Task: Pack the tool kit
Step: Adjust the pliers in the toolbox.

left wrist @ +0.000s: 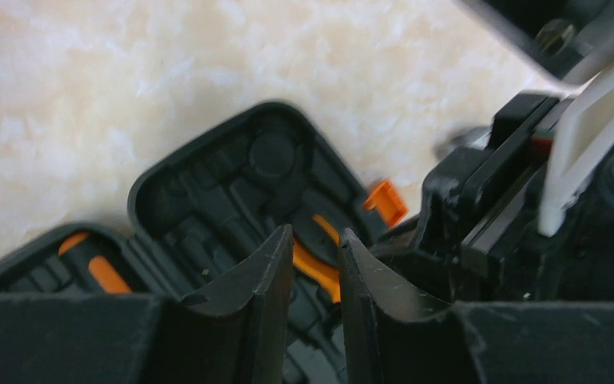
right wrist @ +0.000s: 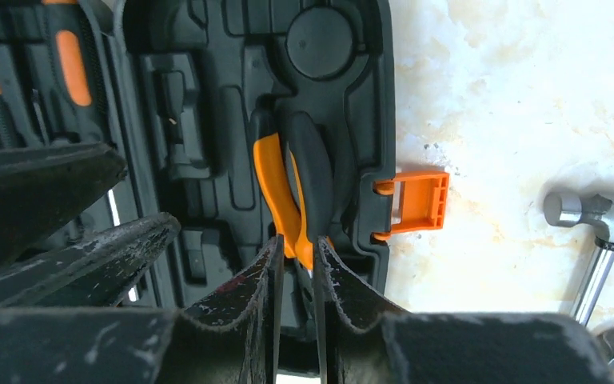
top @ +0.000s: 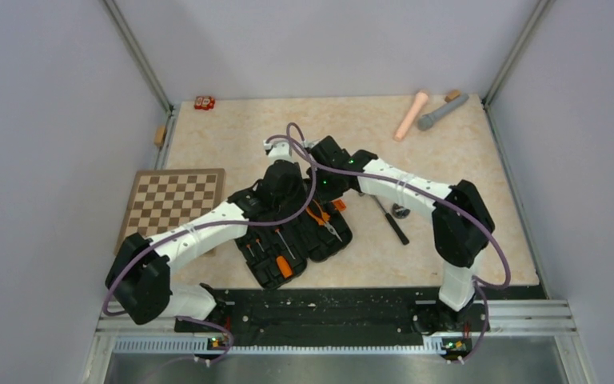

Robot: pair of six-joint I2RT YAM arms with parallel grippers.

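Pliers (right wrist: 276, 180) sit in the right half of the open black case (right wrist: 208, 80), which lies flat at the middle of the bench (right wrist: 528, 96). Their orange and black handles run lengthwise along the moulded slot. That long axis points straight away from the right pincer (right wrist: 297, 244), toward the round recess at the far end of the tray. The right pincer's fingers are pressed nearly together, with the near end of the handles between them, so it appears to be pinching the pliers at the end of the grips nearest the joint.

The left pincer (left wrist: 315, 240) hovers over the same half of the case from the other side. Its fingers are parted a little, and the orange handle shows through the gap below them. I cannot tell whether they touch it.

The orange latch (right wrist: 421, 200) hangs open off the case edge just right of the pliers. A hammer (right wrist: 600, 216) lies on the bench beyond it, outside the case. Screwdrivers (top: 285, 266) already occupy slots in the other half.

The coming move probably depends on the pliers staying lined up with the slot, since they lie directly ahead of the right pincer. The right arm is therefore better placed to press them home.
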